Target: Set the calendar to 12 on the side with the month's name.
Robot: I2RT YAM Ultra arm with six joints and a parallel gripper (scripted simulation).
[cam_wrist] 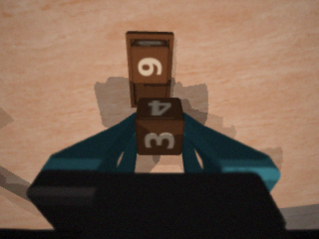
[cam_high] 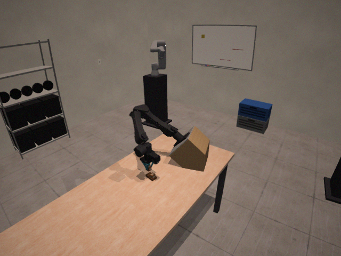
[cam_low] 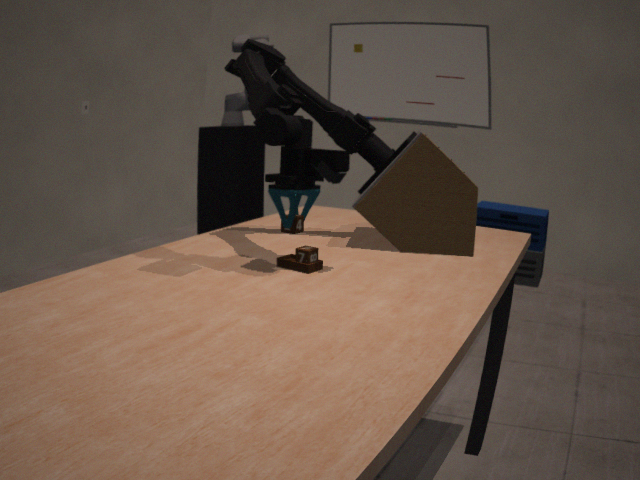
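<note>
Right now, in my wrist view, I'm seeing the gripper [cam_high: 148,167] [cam_low: 292,227] [cam_wrist: 159,119] holding its fingers about a third open, gripping one cube [cam_high: 149,168] [cam_low: 298,224] [cam_wrist: 159,138] in the air. That cube is showing me a 3 and a 4, both lying sideways from here. At twelve o'clock beyond it, the tray [cam_high: 147,176] [cam_low: 288,262] [cam_wrist: 150,93] is resting flat on the table [cam_high: 123,209] [cam_low: 258,335] [cam_wrist: 249,50], carrying the second cube [cam_high: 152,175] [cam_low: 307,254] [cam_wrist: 150,65] toward its far end; a 6 or 9 is facing up, and a 7 is showing on a side in the exterior view. Switching to the top view and sighting from the gripper, I'm finding the wedge-shaped block [cam_high: 194,155] [cam_low: 423,206] sitting near three o'clock, while farther off the blue case [cam_high: 254,109] [cam_low: 511,214] is standing around two and the whiteboard [cam_high: 220,44] [cam_low: 408,62] is hanging at one.
</note>
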